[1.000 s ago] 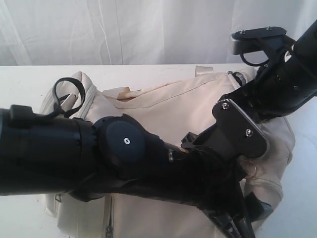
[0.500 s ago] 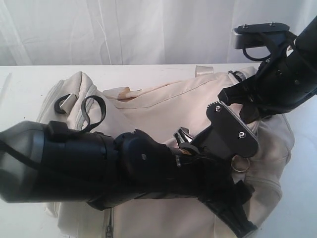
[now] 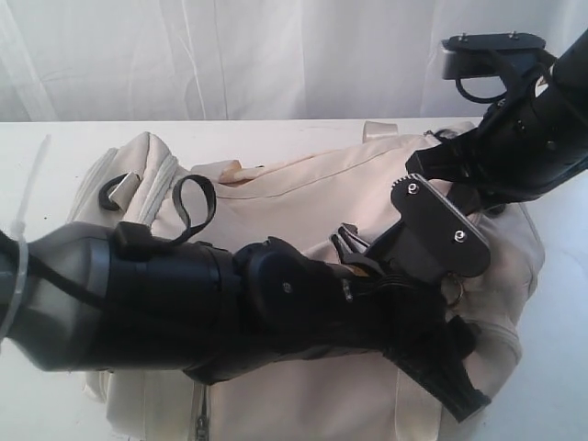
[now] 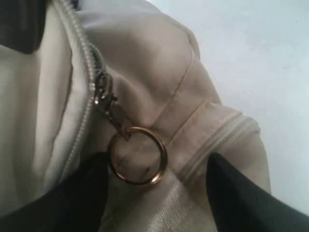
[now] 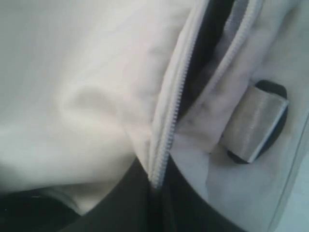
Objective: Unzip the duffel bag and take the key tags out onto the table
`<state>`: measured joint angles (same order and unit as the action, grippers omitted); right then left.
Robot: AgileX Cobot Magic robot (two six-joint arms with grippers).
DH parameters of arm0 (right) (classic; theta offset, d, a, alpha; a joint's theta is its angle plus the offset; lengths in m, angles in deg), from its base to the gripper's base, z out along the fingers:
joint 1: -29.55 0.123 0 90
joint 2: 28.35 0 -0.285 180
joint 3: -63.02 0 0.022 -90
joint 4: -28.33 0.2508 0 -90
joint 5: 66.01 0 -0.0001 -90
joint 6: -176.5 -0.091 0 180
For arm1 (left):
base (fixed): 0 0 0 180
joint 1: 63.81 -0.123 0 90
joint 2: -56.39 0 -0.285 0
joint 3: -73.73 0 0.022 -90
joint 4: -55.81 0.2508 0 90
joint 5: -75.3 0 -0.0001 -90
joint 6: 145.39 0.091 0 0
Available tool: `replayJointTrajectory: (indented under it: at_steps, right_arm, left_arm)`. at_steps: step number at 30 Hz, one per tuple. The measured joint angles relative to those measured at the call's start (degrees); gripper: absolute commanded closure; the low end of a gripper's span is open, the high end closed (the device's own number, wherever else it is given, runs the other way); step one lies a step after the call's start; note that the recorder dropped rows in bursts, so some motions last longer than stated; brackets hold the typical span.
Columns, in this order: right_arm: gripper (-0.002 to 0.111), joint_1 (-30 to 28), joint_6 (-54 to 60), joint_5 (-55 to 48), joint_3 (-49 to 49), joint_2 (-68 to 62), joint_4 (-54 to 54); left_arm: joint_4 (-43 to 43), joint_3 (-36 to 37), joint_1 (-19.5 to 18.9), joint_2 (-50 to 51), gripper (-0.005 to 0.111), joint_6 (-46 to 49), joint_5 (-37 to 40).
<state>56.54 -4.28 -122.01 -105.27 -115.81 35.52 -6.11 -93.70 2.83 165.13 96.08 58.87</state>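
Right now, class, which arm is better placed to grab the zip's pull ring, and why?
Left. The left gripper, open, has the pull ring between its fingers. The right gripper is shut on the bag's zip edge.

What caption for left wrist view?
Open left hand straddles the brass ring pull of the zipper on the cream duffel bag.

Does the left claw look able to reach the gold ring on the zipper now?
Probably yes. The left claw stands open with the gold ring between its fingers, lying bare on the duffel bag; nothing covers it.
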Motion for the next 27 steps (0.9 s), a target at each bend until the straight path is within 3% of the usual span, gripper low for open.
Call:
replayJointTrajectory:
  at_steps: [8, 18, 26, 27]
  right_arm:
    - [0.108, -0.03, -0.73, 0.99, -0.22, 0.00, 0.20]
    - [0.108, -0.13, -0.73, 1.09, -0.22, 0.00, 0.42]
    - [0.108, -0.13, -1.09, 0.74, -0.22, 0.00, 0.60]
    - [0.108, -0.13, -1.09, 0.74, -0.22, 0.00, 0.65]
  left_arm:
    - [0.00, -1.16, 0.00, 0.20, 0.060, -0.27, -0.55]
    - [0.00, -1.29, 0.10, 0.20, 0.107, -0.50, -0.55]
    - [0.15, -1.52, 0.10, -1.04, 0.107, -0.38, 1.52]
    - [0.26, -1.63, 0.10, -1.29, 0.102, -0.38, 1.66]
